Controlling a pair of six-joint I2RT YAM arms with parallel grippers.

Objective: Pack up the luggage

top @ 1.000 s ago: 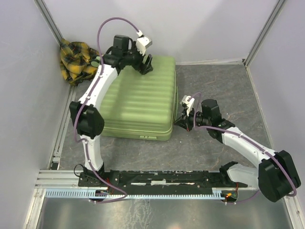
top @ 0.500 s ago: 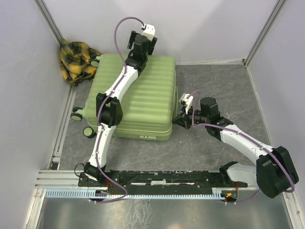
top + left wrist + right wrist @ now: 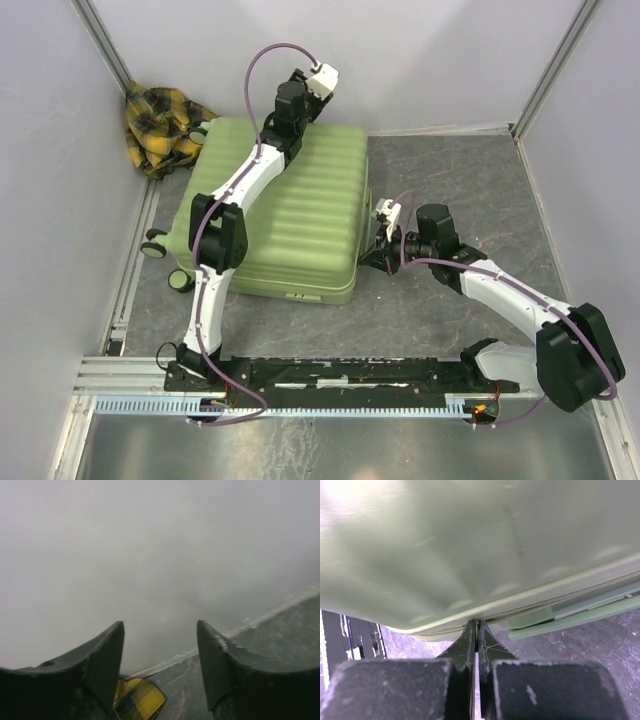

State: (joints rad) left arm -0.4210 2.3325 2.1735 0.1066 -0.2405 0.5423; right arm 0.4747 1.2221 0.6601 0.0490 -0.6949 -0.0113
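Observation:
The luggage (image 3: 300,215), a lime-green ribbed hard-shell suitcase, lies flat and closed on the grey floor, its black wheels (image 3: 153,248) at the left. My left arm reaches across its lid. Over the far edge the left gripper (image 3: 300,82) is raised, open and empty, facing the back wall; in the left wrist view the left gripper (image 3: 160,626) frames only wall, floor and some plaid cloth. My right gripper (image 3: 373,256) is shut at the suitcase's right side. In the right wrist view the right gripper (image 3: 476,625) touches the seam line of the luggage (image 3: 470,545) with its tips.
A yellow plaid cloth (image 3: 160,125) lies bunched in the back left corner beside the suitcase; the plaid cloth (image 3: 141,699) also shows low between the left fingers. Pale walls close in the left, back and right sides. Grey floor (image 3: 450,180) lies right of the suitcase.
My left arm swung from over the back of the suitcase's lid to over its far edge, jaws narrowing a little. The suitcase shifted slightly; my left arm moving away uncovered its wheels. The right gripper stayed at the seam.

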